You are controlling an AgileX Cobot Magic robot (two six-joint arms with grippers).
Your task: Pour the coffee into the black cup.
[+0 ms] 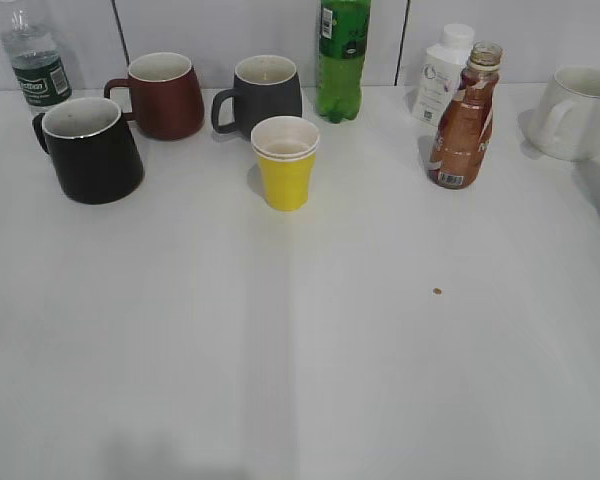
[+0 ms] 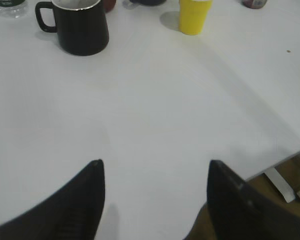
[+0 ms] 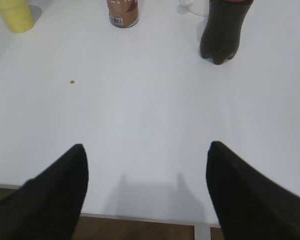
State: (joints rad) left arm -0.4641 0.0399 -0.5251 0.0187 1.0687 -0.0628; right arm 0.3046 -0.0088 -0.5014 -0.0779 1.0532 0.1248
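Both arms raised at the near edge of the white bench [image 1: 300, 380]; neither shows in the exterior view.

Left claw [image 2: 155, 200]: fingers spread wide, nothing between them, bare bench beneath. Right claw [image 3: 147, 185]: same, released and holding nothing, poised over the bench's near edge.

The coffee [image 1: 465, 120]: small clear bottle, brown label, dark liquid, cap off as far as I can tell. Upright at right rear of the bench, just in front of the white bottle [image 1: 442, 75]. From my right wrist only its base shows, at the top edge, well ahead of the claw.

The black cup [image 1: 88, 150]: left side, upright, white inside, handle toward the left. From my left wrist it stands at upper left, well apart from the claw.

Others: maroon mug [image 1: 162, 95] and dark grey mug [image 1: 262, 95] behind, side by side; yellow cup [image 1: 285, 162] in front of the grey one; green bottle [image 1: 342, 60] at the rear; white mug [image 1: 575, 112] far right; dark cola-like bottle [image 3: 224, 32] ahead of my right claw. Small brown speck [image 1: 437, 292] on the bench, mid-right.
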